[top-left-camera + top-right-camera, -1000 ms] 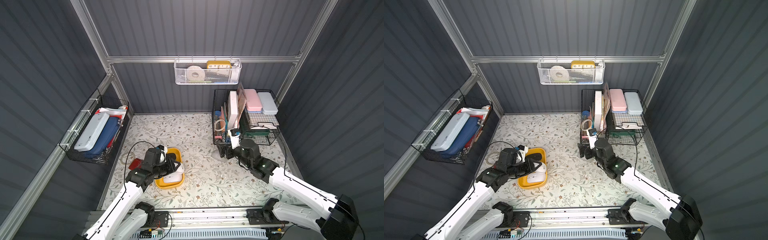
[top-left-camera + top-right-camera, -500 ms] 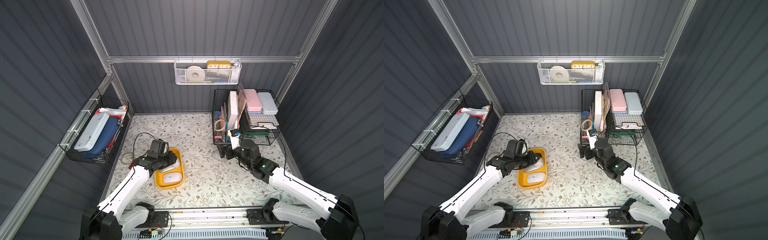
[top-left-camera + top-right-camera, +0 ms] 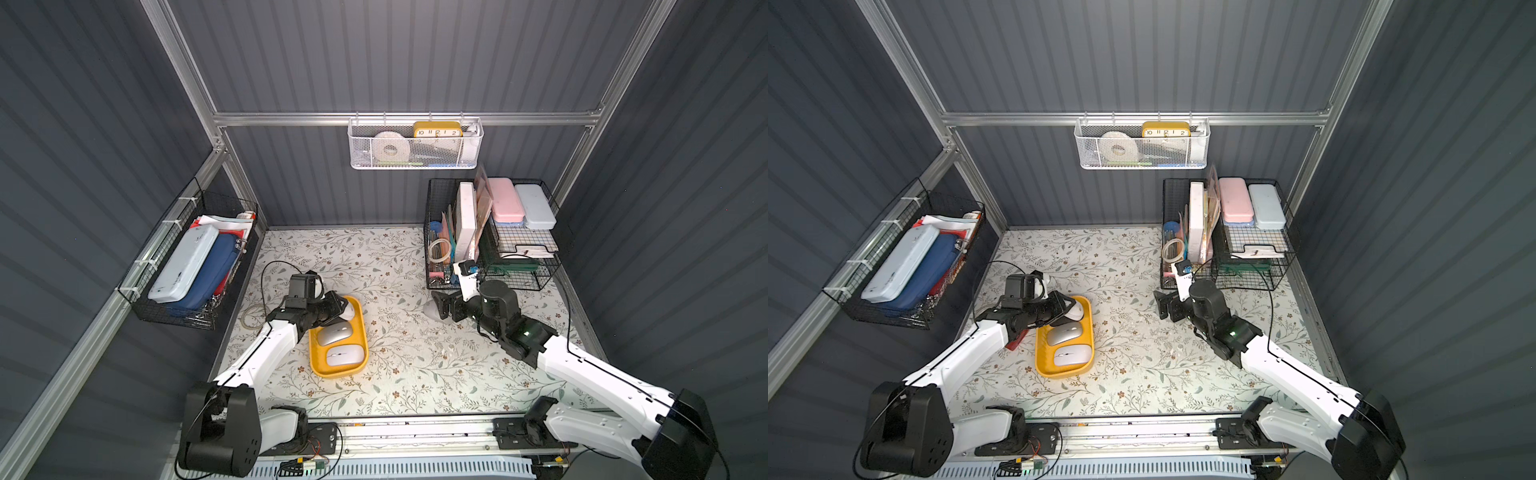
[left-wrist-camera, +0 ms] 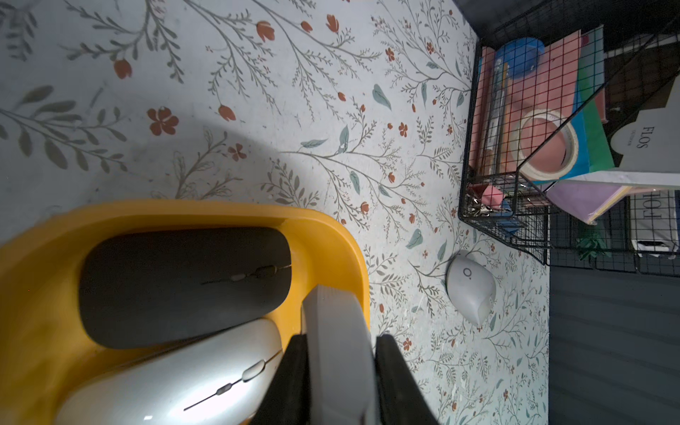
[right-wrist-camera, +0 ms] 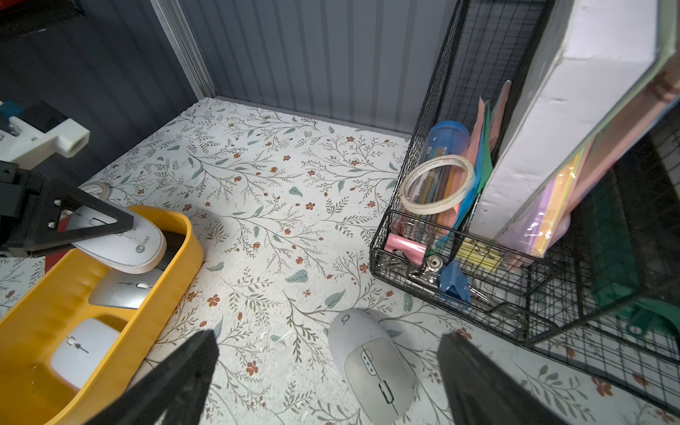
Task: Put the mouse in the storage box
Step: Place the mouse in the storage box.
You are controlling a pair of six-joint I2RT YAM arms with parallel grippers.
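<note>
Currently keeps a flat white mouse (image 5: 121, 244) pinched in the left gripper (image 3: 338, 308), with one black finger (image 4: 290, 379) on its top and one on its underside. Holds it tilted, just over the far end of the storage box (image 3: 337, 372), directly under the jaws. Cannot tell whether touching anything below.

Under the gripper and back toward the wrist, inside the box: a black mouse (image 4: 176, 287), a silver mouse (image 3: 335, 333) and another white one (image 3: 345, 356).

Looks light, stiff and glossy, so probably slippery between hard pads. Best taken at mid-length by top and underside, as here, not at the rounded nose or tail. Probably survives a short drop, yet better lowered first, with the black mouse right beneath and hardly any bare floor of the box there.

Reaches forward and low with the left arm, wrist rolled for a sideways pinch.

Spreads the right gripper (image 3: 444, 306) to its widest, empty, and slants it down over a grey mouse (image 5: 371, 364). Finds this one flat on the floral table (image 3: 415, 365), between and well below the fingertips, beside the black wire basket (image 5: 460, 265). Same smooth domed shell, so to be gripped across the waist.
</note>
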